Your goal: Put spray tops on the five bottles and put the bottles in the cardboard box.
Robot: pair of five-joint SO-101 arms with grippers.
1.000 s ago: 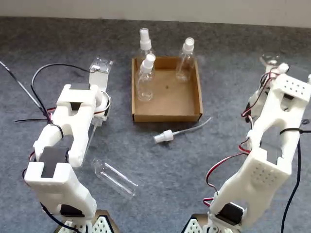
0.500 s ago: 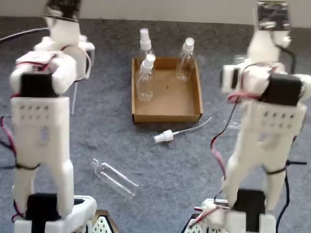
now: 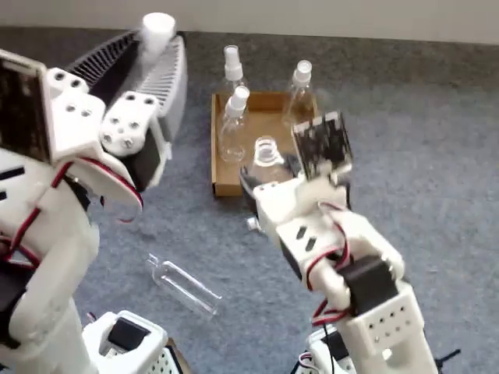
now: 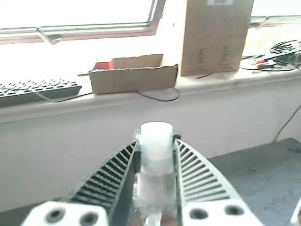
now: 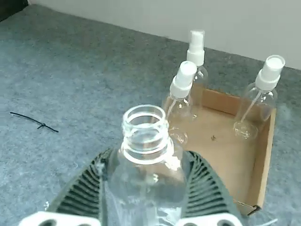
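My left gripper (image 3: 161, 39) is raised high at the left and shut on a white spray top (image 3: 159, 25). In the left wrist view that spray top (image 4: 156, 153) stands upright between the ribbed fingers (image 4: 200, 176). My right gripper (image 3: 267, 170) hovers just in front of the cardboard box (image 3: 316, 140), shut on an open clear bottle (image 3: 267, 151). The right wrist view shows this bottle (image 5: 145, 141) upright with its neck bare. Two capped bottles (image 3: 233, 117) (image 3: 298, 86) stand in the box. A third capped bottle (image 3: 232, 66) is at its far edge.
A clear bottle (image 3: 185, 286) without a top lies on the grey carpet at the front left. A black tie (image 5: 33, 121) lies on the carpet left of the box. Behind the raised left gripper are a white wall and a sill with boxes (image 4: 134, 74).
Both arms have swung up off the carpet. The left one lifted the spray top high. The right one carried the open bottle from the far right to in front of the box.
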